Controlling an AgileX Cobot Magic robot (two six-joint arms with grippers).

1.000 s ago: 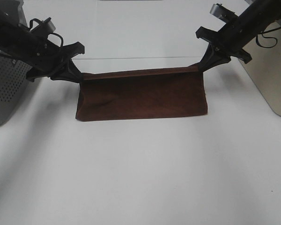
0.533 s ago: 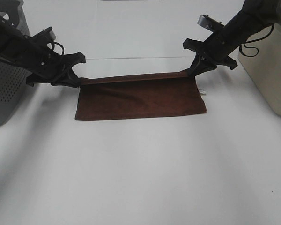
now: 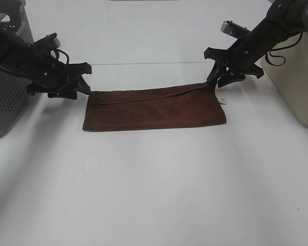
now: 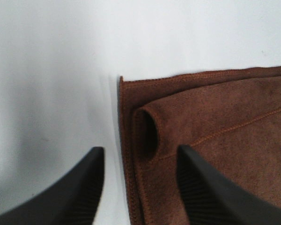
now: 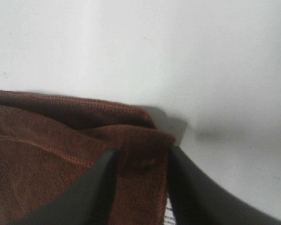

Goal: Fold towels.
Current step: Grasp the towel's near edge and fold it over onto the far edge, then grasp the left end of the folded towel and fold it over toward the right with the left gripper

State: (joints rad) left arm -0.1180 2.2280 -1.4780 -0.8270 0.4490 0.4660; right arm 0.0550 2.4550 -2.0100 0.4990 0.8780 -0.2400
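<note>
Where the high camera looks down, the towel [image 3: 154, 110] lies folded in half on the white worktop [image 3: 154, 195], near the far edge and about midway between the side edges. The left gripper [image 3: 84, 82] sits at its far-left corner. The right gripper [image 3: 216, 81] is at its far-right corner, where the top layer's hem runs up to meet it. A grey basket [image 3: 5, 97] stands at the left edge and a beige box [image 3: 297, 87] at the right.

From the left wrist, the jaws stand apart, one over the cloth and one over bare worktop (nothing pinched between them). The top layer's corner is curled into a small loop.

From the right wrist, the jaws are clamped on a bunched corner of the towel, with a white tag [image 5: 167, 216] just beside them.
</note>
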